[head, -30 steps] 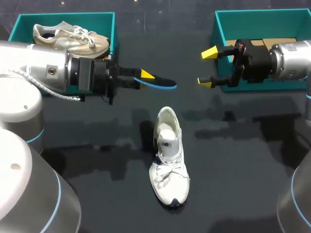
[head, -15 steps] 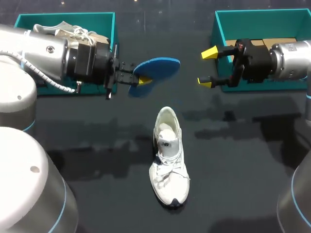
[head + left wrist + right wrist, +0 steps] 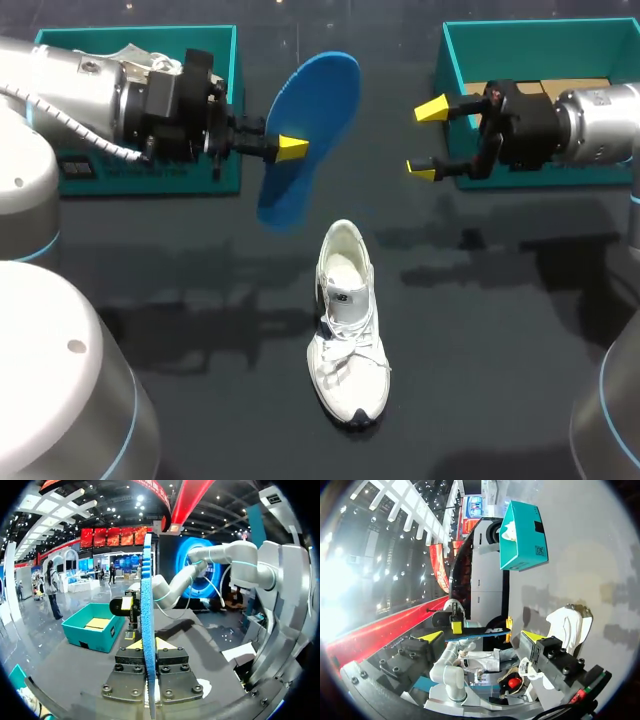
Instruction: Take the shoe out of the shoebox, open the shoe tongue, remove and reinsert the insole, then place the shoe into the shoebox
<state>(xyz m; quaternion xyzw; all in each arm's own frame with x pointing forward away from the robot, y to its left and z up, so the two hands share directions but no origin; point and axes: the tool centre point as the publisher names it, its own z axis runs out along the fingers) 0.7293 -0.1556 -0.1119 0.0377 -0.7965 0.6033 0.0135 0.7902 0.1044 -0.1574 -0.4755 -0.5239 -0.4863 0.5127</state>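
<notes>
nearby, the white shoe (image 3: pixel 348 325) lies on the table (image 3: pixel 500 350), toe toward me, with a dark logo (image 3: pixel 343 298) on its tongue. farther left, the left gripper (image 3: pixel 290 148) pinches the blue insole (image 3: pixel 305 135), held on edge. the right gripper (image 3: pixel 428 138) hangs spread before the far right box (image 3: pixel 540 45).

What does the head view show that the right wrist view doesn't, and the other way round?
Only the head view: the right shoebox and the broad blue face of the insole. Only the right wrist view: that insole edge-on, as a thin strip. Both: the left claw shut on the insole, the open right claw, the white shoe and the left shoebox.
</notes>
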